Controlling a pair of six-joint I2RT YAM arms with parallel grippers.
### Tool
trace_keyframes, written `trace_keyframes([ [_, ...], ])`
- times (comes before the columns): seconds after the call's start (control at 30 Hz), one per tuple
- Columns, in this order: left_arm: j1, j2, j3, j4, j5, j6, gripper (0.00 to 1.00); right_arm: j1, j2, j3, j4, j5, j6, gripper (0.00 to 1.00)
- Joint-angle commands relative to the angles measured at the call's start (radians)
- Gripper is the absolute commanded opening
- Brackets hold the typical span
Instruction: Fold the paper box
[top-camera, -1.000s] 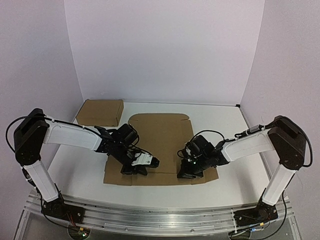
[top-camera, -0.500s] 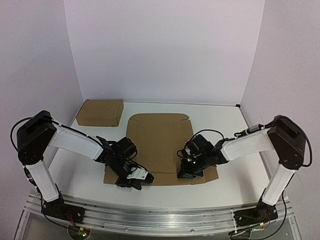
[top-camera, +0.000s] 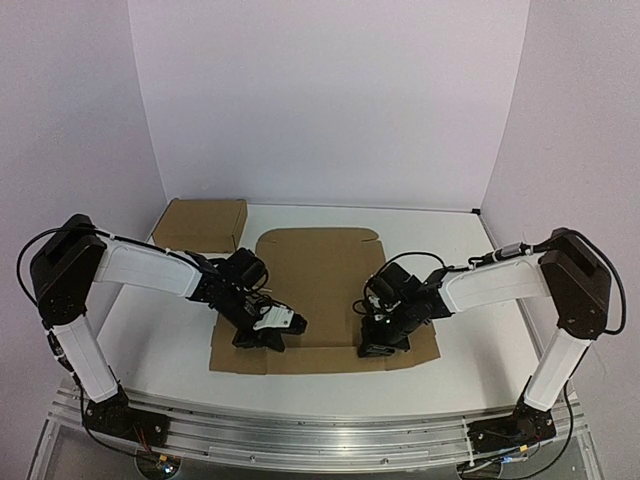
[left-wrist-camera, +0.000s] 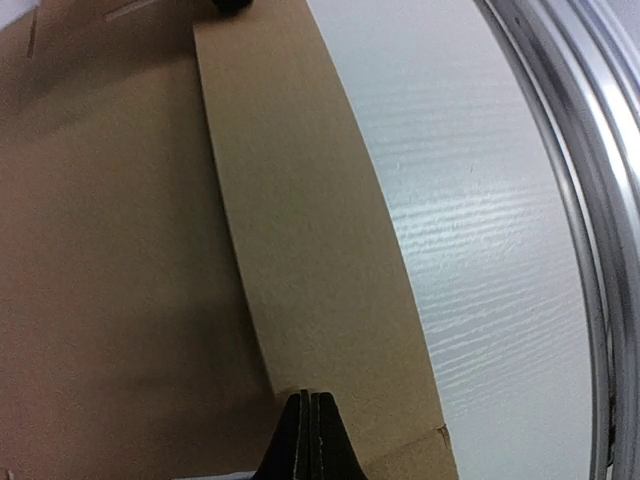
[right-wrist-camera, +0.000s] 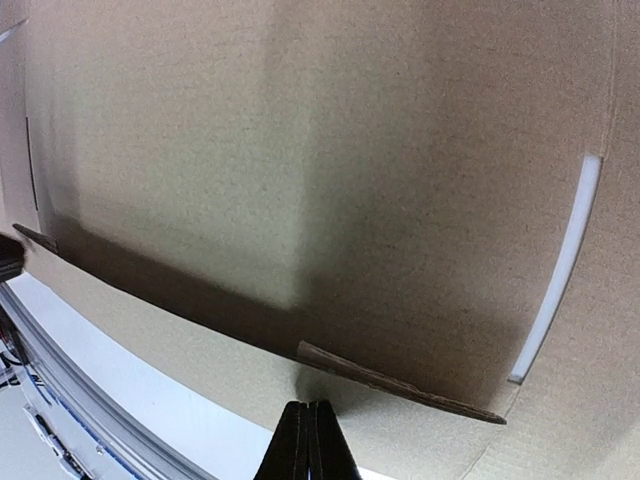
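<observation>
The paper box (top-camera: 318, 285) lies unfolded, a flat brown die-cut sheet mid-bench (top-camera: 470, 280), rounded lid panel far, long flap near. Bare bench shows to its right and along the near edge (another brown box (top-camera: 200, 225) sits far left). Left claw (left-wrist-camera: 309, 400) and right claw (right-wrist-camera: 307, 410) are pinched together, holding nothing, tips at the near flap's crease.
</observation>
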Motion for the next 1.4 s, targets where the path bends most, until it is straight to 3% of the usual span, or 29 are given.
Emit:
trace_keyframes([
  [0.0, -0.011, 0.069, -0.043, -0.077, -0.047, 0.103, 0.00, -0.003, -0.050, 0.040, -0.104, 0.047, -0.014, 0.00],
  [0.23, -0.010, 0.090, -0.044, -0.056, -0.083, 0.117, 0.00, -0.004, -0.063, -0.012, -0.122, 0.126, 0.032, 0.00],
  [0.43, -0.009, 0.090, -0.059, -0.055, -0.095, 0.128, 0.00, -0.014, 0.081, -0.115, -0.110, 0.071, 0.053, 0.00],
  [0.57, -0.009, 0.083, -0.072, -0.046, -0.100, 0.122, 0.00, -0.013, 0.051, -0.152, -0.112, 0.086, 0.083, 0.00],
  [0.67, -0.009, 0.081, -0.076, -0.036, -0.103, 0.127, 0.00, -0.013, -0.010, -0.097, -0.138, 0.079, 0.044, 0.00],
  [0.8, -0.009, 0.083, -0.074, -0.027, -0.107, 0.141, 0.00, -0.034, -0.076, 0.129, -0.251, 0.104, -0.081, 0.01],
  [0.93, -0.009, 0.083, -0.077, -0.021, -0.107, 0.156, 0.00, -0.175, -0.095, 0.283, -0.303, 0.125, -0.122, 0.20],
  [1.1, -0.010, 0.080, -0.071, -0.022, -0.105, 0.157, 0.00, -0.342, 0.007, 0.387, -0.346, 0.156, -0.155, 0.58],
  [1.23, -0.011, 0.077, -0.069, -0.022, -0.107, 0.165, 0.00, -0.375, 0.159, 0.503, -0.357, 0.129, -0.202, 0.86],
  [1.37, -0.011, 0.076, -0.068, -0.018, -0.105, 0.168, 0.00, -0.382, 0.293, 0.592, -0.362, 0.074, -0.244, 0.87],
])
